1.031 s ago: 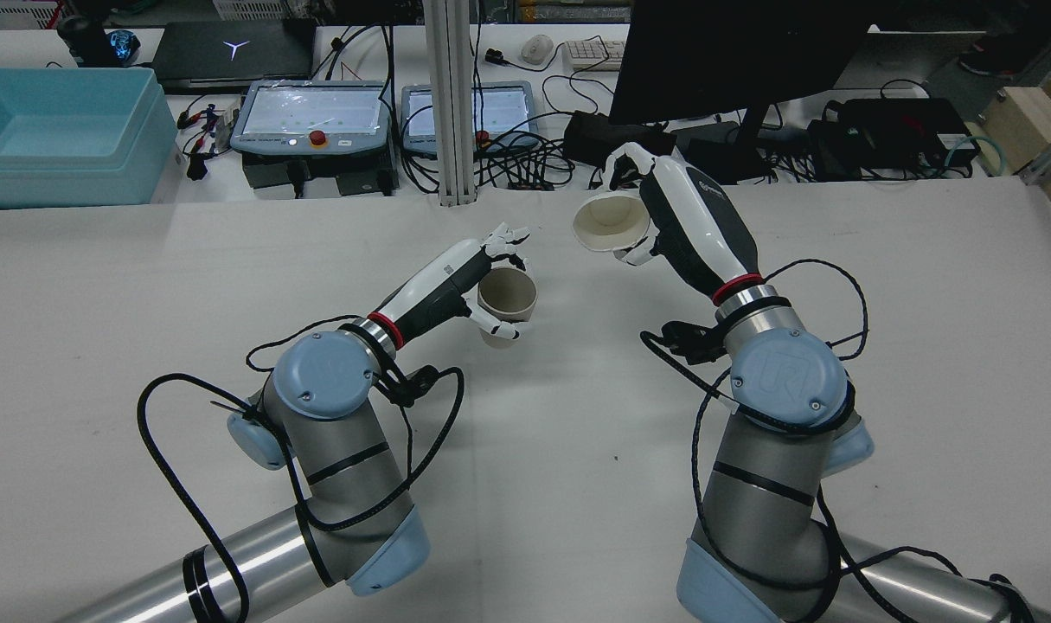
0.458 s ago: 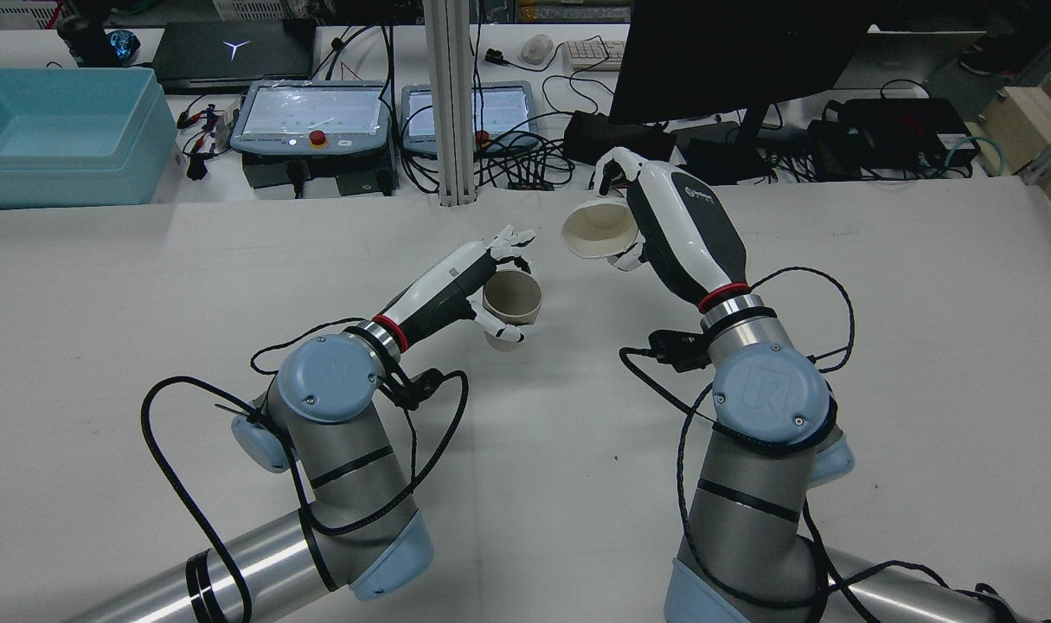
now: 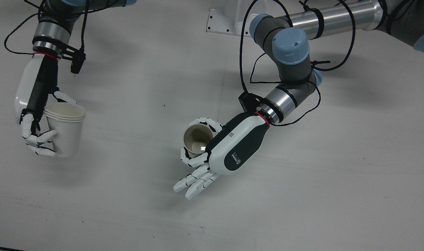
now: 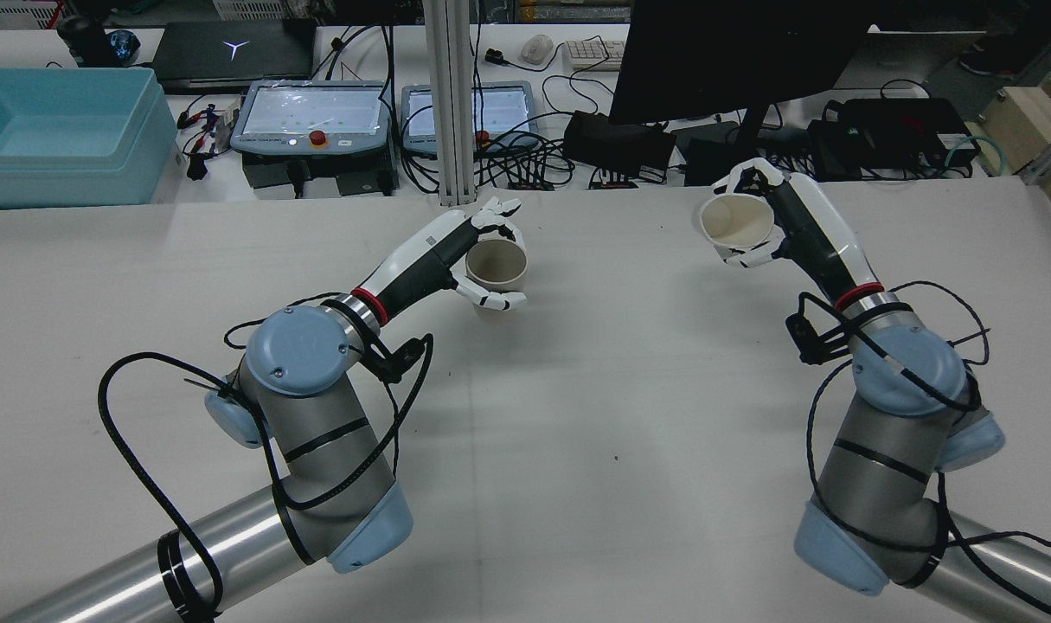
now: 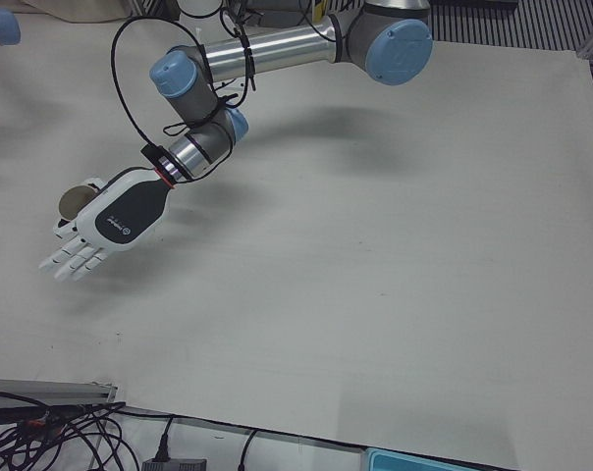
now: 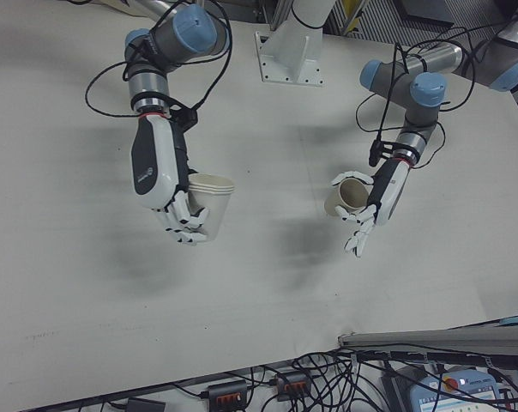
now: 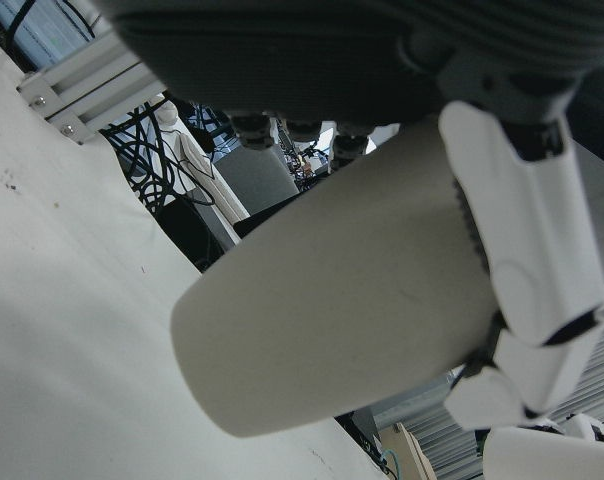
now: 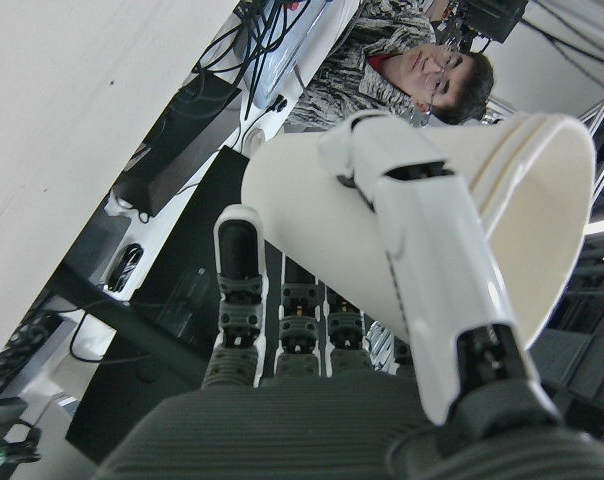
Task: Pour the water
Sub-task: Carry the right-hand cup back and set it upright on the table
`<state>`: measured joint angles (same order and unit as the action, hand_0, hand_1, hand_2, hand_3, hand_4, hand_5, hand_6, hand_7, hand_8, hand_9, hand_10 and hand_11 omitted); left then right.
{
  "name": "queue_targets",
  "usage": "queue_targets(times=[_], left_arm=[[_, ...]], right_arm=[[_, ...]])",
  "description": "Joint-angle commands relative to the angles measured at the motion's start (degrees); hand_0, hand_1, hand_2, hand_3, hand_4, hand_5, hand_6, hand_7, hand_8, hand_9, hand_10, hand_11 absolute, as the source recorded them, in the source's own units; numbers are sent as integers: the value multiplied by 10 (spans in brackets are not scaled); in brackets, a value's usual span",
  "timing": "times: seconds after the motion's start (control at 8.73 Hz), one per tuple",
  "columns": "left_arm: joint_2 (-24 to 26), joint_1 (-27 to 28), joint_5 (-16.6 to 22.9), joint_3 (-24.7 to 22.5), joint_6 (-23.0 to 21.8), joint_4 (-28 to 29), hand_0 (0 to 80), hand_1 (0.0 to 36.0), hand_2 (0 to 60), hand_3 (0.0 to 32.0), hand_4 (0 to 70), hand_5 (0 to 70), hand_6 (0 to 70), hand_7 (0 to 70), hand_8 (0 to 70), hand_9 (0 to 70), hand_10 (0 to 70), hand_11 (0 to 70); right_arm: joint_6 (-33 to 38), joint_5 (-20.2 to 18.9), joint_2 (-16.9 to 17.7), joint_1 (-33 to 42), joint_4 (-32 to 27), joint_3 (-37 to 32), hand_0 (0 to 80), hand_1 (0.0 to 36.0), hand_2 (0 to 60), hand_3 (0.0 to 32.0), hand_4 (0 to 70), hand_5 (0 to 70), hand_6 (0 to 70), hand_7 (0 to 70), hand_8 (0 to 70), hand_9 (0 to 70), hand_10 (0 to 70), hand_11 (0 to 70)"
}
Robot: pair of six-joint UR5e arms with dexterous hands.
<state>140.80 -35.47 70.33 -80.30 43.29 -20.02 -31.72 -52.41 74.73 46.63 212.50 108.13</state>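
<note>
Hands are both grasping: right hand (image 4: 772, 227) tilting white paper cup (image 4: 734, 221); left hand (image 4: 482, 260) holding beige paper cup (image 4: 496, 265) loosely, risking slippage.

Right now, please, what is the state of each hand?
Left hand: shut on the beige paper cup.
Right hand: shut on the white paper cup.

Two cups (image 3: 198, 138) (image 3: 67, 130) — two hands (image 3: 212, 153) (image 3: 35, 115)
</note>
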Motion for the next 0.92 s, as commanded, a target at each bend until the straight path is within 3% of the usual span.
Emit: queue_targets(times=[0.0,0.11,0.23,0.34,0.57,0.8], left_arm=[[-52,-20,2,-51,-24,-23,469,330,600,0,330,476,78,68,19,19,26,56],[-81,-28,2,-79,-28,-27,470,331,600,0,331,475,78,68,18,18,25,55],[-110,-42,2,-102,-43,-27,469,330,600,0,330,475,77,67,18,19,25,55],[-135,-57,2,-114,-59,-27,468,328,600,0,330,474,78,68,20,21,26,57],[-146,-79,2,-124,-65,-27,470,325,600,0,327,470,75,66,20,22,26,57],[-148,-80,2,-123,-65,-27,469,323,600,0,327,468,74,65,18,21,25,56]], right_arm=[[131,-161,80,153,-29,-3,800,360,470,0,58,700,203,308,201,294,348,535],[175,-206,110,186,-78,-42,800,360,475,0,42,685,193,285,199,290,354,542],[217,-256,117,217,-114,-100,800,360,503,0,34,671,192,278,198,288,357,546],[220,-296,118,245,-118,-135,800,360,533,0,35,700,198,288,197,286,339,525],[222,-341,118,276,-132,-206,800,360,575,0,31,700,197,291,191,278,314,494],[221,-350,118,278,-145,-274,800,360,600,0,30,700,198,298,191,278,307,487]])
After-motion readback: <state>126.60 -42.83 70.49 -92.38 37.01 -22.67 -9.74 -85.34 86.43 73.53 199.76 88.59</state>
